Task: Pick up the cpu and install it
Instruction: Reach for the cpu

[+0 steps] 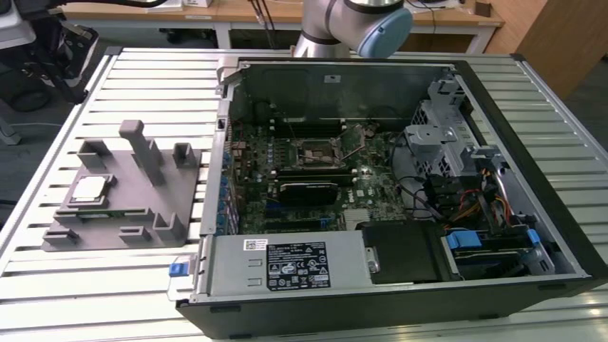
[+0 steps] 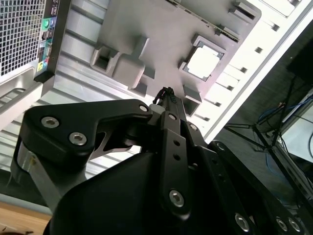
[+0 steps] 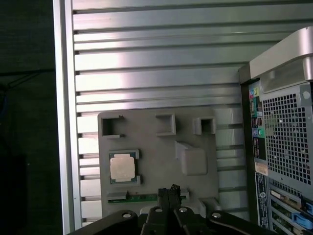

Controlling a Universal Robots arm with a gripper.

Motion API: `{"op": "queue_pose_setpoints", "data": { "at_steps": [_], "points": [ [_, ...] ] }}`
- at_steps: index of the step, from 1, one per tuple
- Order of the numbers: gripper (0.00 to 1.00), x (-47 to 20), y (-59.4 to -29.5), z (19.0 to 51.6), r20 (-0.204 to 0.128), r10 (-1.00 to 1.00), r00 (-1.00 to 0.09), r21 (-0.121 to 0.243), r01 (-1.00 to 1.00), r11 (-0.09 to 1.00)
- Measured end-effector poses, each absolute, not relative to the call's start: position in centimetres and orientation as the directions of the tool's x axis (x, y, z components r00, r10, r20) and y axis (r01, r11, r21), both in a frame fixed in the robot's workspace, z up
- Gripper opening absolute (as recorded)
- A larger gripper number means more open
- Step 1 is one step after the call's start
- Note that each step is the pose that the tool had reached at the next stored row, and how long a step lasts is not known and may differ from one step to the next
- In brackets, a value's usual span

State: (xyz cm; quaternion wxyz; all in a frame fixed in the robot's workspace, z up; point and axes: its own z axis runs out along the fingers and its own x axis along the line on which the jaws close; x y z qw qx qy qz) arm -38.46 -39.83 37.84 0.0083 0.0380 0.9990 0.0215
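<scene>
Exterior view: cpu (image 1: 88,188) lies flat in a pocket of the grey fixture (image 1: 114,203) on the slatted table (image 1: 57,285), at the exterior view's left of the open computer case (image 1: 380,313)

Second wrist view: gripper (image 2: 165,93) tips pressed together, nothing held; cpu (image 2: 203,62) beyond them, apart

First wrist view: gripper (image 3: 168,190) narrow, tips over the fixture's edge, cpu (image 3: 122,167) nearby, untouched

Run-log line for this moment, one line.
gripper: jaws shut, empty | cpu: in grey fixture pocket, untouched | computer case: open, cpu not installed
</scene>
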Motion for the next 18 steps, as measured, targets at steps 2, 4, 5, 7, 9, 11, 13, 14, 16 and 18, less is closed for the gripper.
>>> {"op": "queue_pose_setpoints", "data": {
  "at_steps": [2, 4, 5, 7, 9, 11, 13, 14, 16, 18],
  "points": [
    [0.11, -38.8, -39.8, 37.8, -0.015, 0.076, -0.997, 0.044, 0.076, 0.996],
    [0.11, -39.1, -39.8, 37.8, -0.014, 0.076, -0.997, 0.044, 0.075, 0.996],
    [0.11, -39.2, -39.8, 37.8, -0.014, 0.076, -0.997, 0.044, 0.075, 0.996],
    [0.11, -39.5, -39.8, 37.8, -0.012, 0.076, -0.997, 0.043, 0.076, 0.996],
    [0.11, -39.6, -39.8, 37.7, -0.009, 0.076, -0.997, 0.043, 0.076, 0.996],
    [0.11, -39.9, -39.8, 37.6, -0.007, 0.076, -0.997, 0.043, 0.076, 0.996],
    [0.11, -40.3, -39.8, 37.5, -0.007, 0.076, -0.997, 0.043, 0.076, 0.996],
    [0.11, -40.5, -39.8, 37.5, -0.007, 0.076, -0.997, 0.043, 0.076, 0.996],
    [0.11, -40.9, -39.8, 37.5, -0.007, 0.076, -0.997, 0.043, 0.076, 0.996],
    [0.11, -41.3, -39.8, 37.5, -0.007, 0.076, -0.997, 0.043, 0.076, 0.996]
  ]
}}
